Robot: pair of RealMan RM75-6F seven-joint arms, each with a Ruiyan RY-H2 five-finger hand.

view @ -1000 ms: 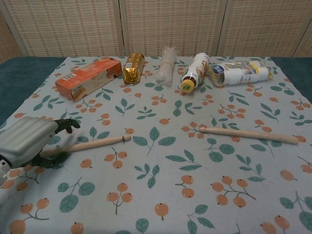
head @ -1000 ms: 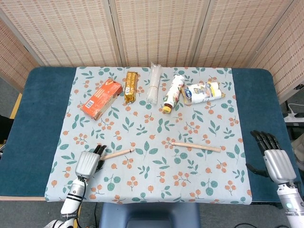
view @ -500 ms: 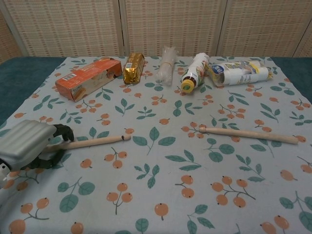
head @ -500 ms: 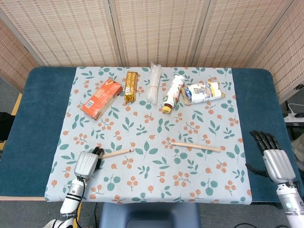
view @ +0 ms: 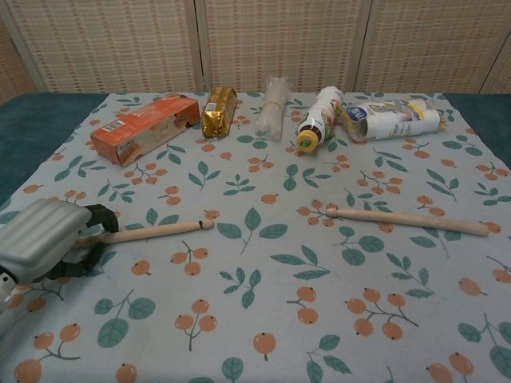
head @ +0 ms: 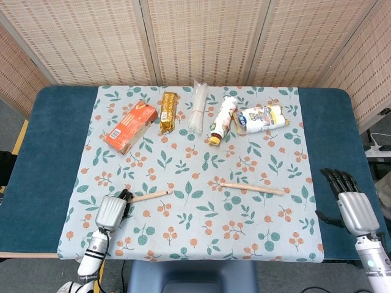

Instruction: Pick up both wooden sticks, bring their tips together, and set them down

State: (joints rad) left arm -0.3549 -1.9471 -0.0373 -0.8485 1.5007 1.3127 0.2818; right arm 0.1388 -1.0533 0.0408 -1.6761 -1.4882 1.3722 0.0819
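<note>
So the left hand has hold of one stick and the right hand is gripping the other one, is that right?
Not quite. The left hand does hold the left stick, but the right hand is open off the cloth's edge, holding nothing. The right stick lies untouched on the tablecloth, as the head view shows.

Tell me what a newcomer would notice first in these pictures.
The left hand at the near left of the flowered tablecloth, its fingers closed around one end of a wooden stick. A second stick lies untouched to the right, while the right hand hovers open over the blue table edge. A row of groceries lines the far side: an orange box, a gold packet and a bottle.
</note>
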